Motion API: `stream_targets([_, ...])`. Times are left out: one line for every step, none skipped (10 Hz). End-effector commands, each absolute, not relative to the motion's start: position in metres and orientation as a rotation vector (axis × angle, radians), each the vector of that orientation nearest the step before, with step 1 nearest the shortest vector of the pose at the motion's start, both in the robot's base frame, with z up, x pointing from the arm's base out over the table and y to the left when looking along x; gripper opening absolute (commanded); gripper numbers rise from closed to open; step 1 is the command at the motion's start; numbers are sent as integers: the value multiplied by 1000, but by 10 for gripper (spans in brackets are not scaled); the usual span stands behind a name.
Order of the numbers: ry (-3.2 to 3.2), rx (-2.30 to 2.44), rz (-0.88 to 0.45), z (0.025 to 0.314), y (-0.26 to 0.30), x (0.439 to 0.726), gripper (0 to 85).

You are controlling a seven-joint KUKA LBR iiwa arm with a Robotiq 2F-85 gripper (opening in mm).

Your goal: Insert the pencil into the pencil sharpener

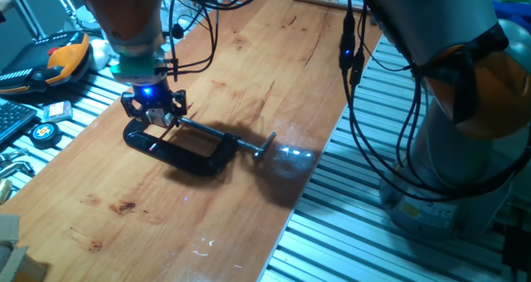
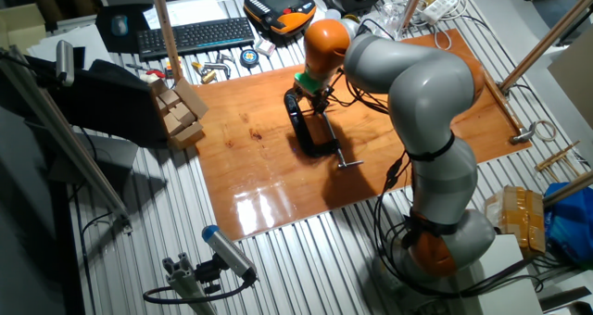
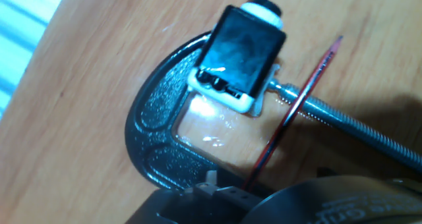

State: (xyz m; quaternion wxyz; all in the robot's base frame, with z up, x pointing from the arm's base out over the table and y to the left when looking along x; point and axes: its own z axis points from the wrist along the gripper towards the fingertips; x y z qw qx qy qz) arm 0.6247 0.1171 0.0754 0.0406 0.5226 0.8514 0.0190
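Note:
The pencil sharpener, a small silver-white block with a black top, sits clamped in the jaws of a black C-clamp on the wooden board. The thin red pencil runs from the bottom of the hand view up to its dark tip at the upper right. It crosses over the clamp's silver screw rod and lies beside the sharpener, right of it. My gripper hovers just over the clamp and appears shut on the pencil's lower end. The sharpener and pencil are hard to make out in the fixed views.
The wooden board lies on a slatted metal table. A keyboard, a tape measure and tools lie off its far side. Cardboard blocks stand by one corner. Cables hang from the arm.

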Motion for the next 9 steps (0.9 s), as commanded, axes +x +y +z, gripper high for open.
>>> stream_targets([2504, 1735, 55, 75, 116, 625, 680])
stream_targets([2431, 1810, 56, 75, 116, 626, 680])
stream_targets([2399, 1853, 64, 75, 115, 625, 680])
stream_targets([2398, 1870, 60, 74, 115, 625, 680])
stream_targets([2396, 1875, 64, 73, 115, 626, 510])
stream_targets([2389, 1884, 65, 72, 113, 626, 510])
stream_targets([2387, 1892, 71, 72, 112, 626, 510])
stream_targets([2385, 1900, 77, 71, 111, 626, 510])
stream_targets([2367, 1912, 78, 70, 109, 626, 510])
